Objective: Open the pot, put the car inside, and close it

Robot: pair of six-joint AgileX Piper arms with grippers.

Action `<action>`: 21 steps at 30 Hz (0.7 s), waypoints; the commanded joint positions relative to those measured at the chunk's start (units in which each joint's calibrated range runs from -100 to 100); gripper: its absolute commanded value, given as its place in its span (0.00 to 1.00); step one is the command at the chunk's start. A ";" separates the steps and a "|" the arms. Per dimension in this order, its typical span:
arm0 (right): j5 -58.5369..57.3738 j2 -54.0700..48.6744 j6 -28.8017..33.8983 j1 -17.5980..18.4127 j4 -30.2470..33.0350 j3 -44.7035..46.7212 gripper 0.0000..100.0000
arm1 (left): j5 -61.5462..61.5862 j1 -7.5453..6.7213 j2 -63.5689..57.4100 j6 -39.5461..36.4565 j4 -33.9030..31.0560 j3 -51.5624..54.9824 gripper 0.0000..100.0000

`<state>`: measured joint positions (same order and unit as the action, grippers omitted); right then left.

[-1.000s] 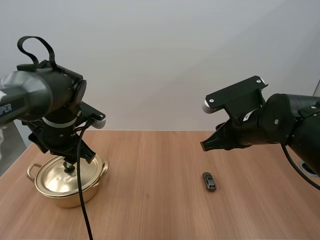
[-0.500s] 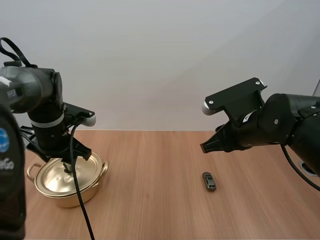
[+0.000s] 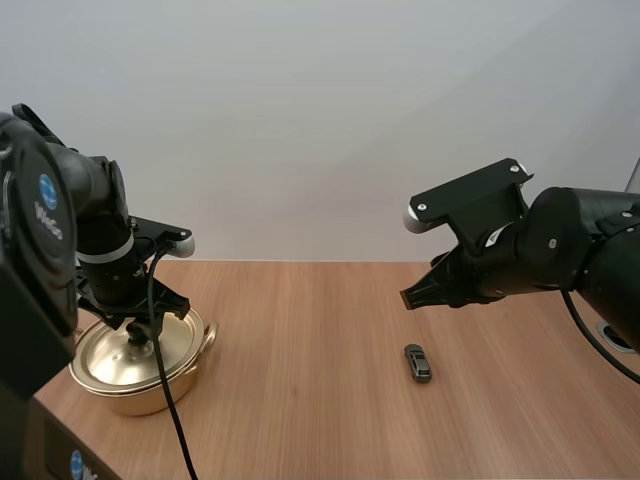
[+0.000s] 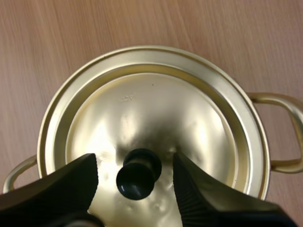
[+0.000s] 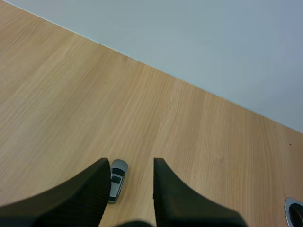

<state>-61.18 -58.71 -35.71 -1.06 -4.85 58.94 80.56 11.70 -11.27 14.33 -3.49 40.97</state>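
Note:
A gold pot (image 3: pixel 140 365) with its lid (image 4: pixel 151 137) on stands at the table's left. My left gripper (image 3: pixel 140 333) hangs just over the lid. Its open fingers (image 4: pixel 71 182) stand on either side of the black knob (image 4: pixel 138 173) without touching it. A small dark toy car (image 3: pixel 418 362) lies on the wood right of centre. My right gripper (image 3: pixel 412 294) hovers above and behind the car (image 5: pixel 116 180), fingers (image 5: pixel 90 189) apart and holding nothing.
The pot's side handles (image 4: pixel 284 132) stick out beyond the rim. Bare wooden table (image 3: pixel 300 400) stretches between the pot and the car. A round metal fitting (image 5: pixel 294 210) sits in the table at the far right.
My left arm has lowered, its gripper staying over the pot's knob. The right arm and the car have not moved.

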 commanded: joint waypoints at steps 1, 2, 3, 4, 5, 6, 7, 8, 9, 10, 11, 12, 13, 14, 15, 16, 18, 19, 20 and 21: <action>-0.01 0.07 -0.03 0.01 -0.01 -0.10 0.49 | 0.25 0.01 0.82 -0.15 0.08 -0.07 0.58; -0.01 0.07 -0.03 0.01 -0.01 -0.10 0.47 | 0.61 0.01 1.13 -0.15 0.08 -0.18 0.45; -0.01 0.07 -0.03 0.01 -0.01 -0.10 0.45 | 0.61 0.01 1.44 -0.26 -0.02 -0.18 0.29; -0.01 0.07 -0.03 0.01 -0.01 -0.10 0.42 | 0.43 0.01 1.61 -0.41 -0.13 -0.24 0.12; -0.01 0.07 -0.03 0.01 -0.01 -0.10 0.40 | -0.16 0.01 1.72 -0.41 -0.13 -0.50 0.00; -0.15 0.07 -0.03 0.01 0.02 -0.10 0.38 | -0.95 0.01 1.72 -0.41 -0.13 -0.77 0.00; -0.15 0.07 -0.03 0.01 0.25 -0.10 0.36 | -1.13 0.01 1.48 -0.41 0.00 -1.43 0.00; -0.15 0.07 -0.03 0.01 0.54 0.16 0.35 | -0.95 0.01 1.22 -0.41 0.50 -2.52 0.00; 0.67 0.07 0.07 0.01 0.79 0.46 0.35 | -0.78 0.01 0.61 -0.41 1.29 -3.84 0.00; 1.06 0.50 0.91 0.01 1.26 0.42 0.35 | -0.28 0.01 -0.26 -0.41 2.20 -5.14 0.00; 1.46 1.44 2.11 0.01 1.85 0.42 0.35 | 0.44 0.01 -1.36 -0.01 3.84 -6.94 0.00; 2.49 2.38 3.91 0.01 2.62 0.42 0.38 | 1.23 0.01 -2.39 0.27 5.46 -8.45 0.00; 3.32 3.93 5.94 0.01 3.70 0.42 0.44 | 2.80 0.01 -3.72 0.89 7.85 -10.39 0.00; 4.05 5.92 7.84 0.01 4.28 0.42 0.53 | 4.35 0.01 -5.16 1.66 10.44 -12.34 0.00; 4.71 7.67 9.37 0.01 4.45 0.42 0.64 | 5.50 0.01 -6.74 2.31 12.97 -14.13 0.00; 5.09 10.03 10.13 0.01 4.45 0.42 0.76 | 6.14 0.01 -8.14 2.44 14.71 -15.47 0.00; 5.89 14.48 11.07 0.01 4.45 0.42 0.93 | 6.43 0.01 -11.39 3.08 18.69 -18.36 0.00; 6.24 16.93 11.07 0.01 4.45 0.42 0.97 | 6.43 0.01 -13.15 3.30 20.14 -19.81 0.00; 6.74 19.21 11.07 0.01 4.34 0.42 0.98 | 6.50 0.01 -14.73 3.30 21.41 -21.34 0.00; 7.03 21.25 11.07 0.01 4.01 0.42 0.98 | 6.66 0.01 -16.27 3.30 22.22 -22.56 0.00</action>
<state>-54.49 -43.34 -24.72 -1.06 -0.57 59.37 87.14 11.70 -24.22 17.62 13.72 21.44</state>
